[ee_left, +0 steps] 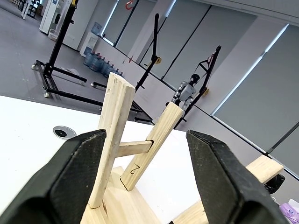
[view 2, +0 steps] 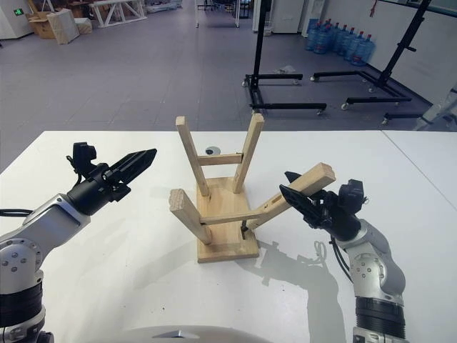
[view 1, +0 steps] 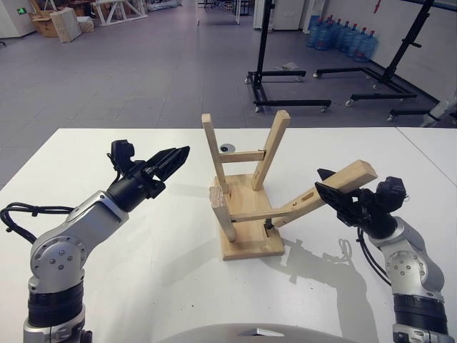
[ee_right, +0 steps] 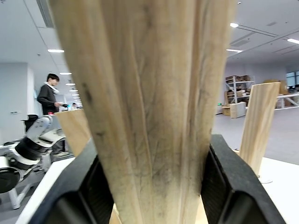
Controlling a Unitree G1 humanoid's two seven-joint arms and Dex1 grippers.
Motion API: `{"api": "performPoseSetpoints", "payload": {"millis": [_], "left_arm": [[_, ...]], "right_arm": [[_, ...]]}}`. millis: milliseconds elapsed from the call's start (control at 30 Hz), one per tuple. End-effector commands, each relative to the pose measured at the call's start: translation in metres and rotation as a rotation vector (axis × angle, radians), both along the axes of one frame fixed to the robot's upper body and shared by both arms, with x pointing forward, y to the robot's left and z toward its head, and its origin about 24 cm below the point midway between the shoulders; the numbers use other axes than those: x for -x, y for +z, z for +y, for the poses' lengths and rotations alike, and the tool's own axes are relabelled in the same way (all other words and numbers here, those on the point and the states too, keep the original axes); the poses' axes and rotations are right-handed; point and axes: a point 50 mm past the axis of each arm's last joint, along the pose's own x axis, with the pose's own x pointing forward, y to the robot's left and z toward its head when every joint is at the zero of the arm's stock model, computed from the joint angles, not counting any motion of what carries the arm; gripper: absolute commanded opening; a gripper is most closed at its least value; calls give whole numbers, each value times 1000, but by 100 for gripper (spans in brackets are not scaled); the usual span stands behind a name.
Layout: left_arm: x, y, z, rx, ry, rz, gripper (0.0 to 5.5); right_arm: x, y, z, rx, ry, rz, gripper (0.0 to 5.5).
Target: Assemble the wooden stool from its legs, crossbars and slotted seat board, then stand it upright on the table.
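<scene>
The slotted seat board (view 1: 246, 247) lies flat mid-table. At its far side two legs (view 1: 213, 152) stand upright, joined by a crossbar (view 1: 243, 156). A second pair, joined by another crossbar (view 1: 251, 214), leans across the board. Its left leg (view 1: 223, 211) rests by the board's left edge, and my right gripper (view 1: 323, 184) is shut on its right leg (view 1: 353, 175), which rises between the dark fingers (ee_right: 93, 186) in the right wrist view. Left of the stool, above the table, my left gripper (view 1: 178, 156) is open and holds nothing. Its pads (ee_left: 79, 177) frame the upright legs (ee_left: 112, 140).
A round grommet (view 1: 227, 148) sits in the white table (view 1: 143, 271) behind the stool. A second table (view 1: 435, 150) adjoins on the right. Black wheeled stands (view 1: 289, 78) are on the floor beyond the far edge.
</scene>
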Motion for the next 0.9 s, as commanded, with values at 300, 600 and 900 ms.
{"api": "performPoseSetpoints", "payload": {"millis": [300, 600, 900], "left_arm": [[-3, -1, -3, -21, -8, -2, 313], [-3, -2, -6, -22, -22, -7, 313], [-1, -4, -9, -11, -29, -9, 313]], "right_arm": [[6, -3, 9, 27, 68, 7, 213], [0, -5, 10, 48, 72, -18, 213], [-3, 4, 10, 63, 96, -42, 213]]}}
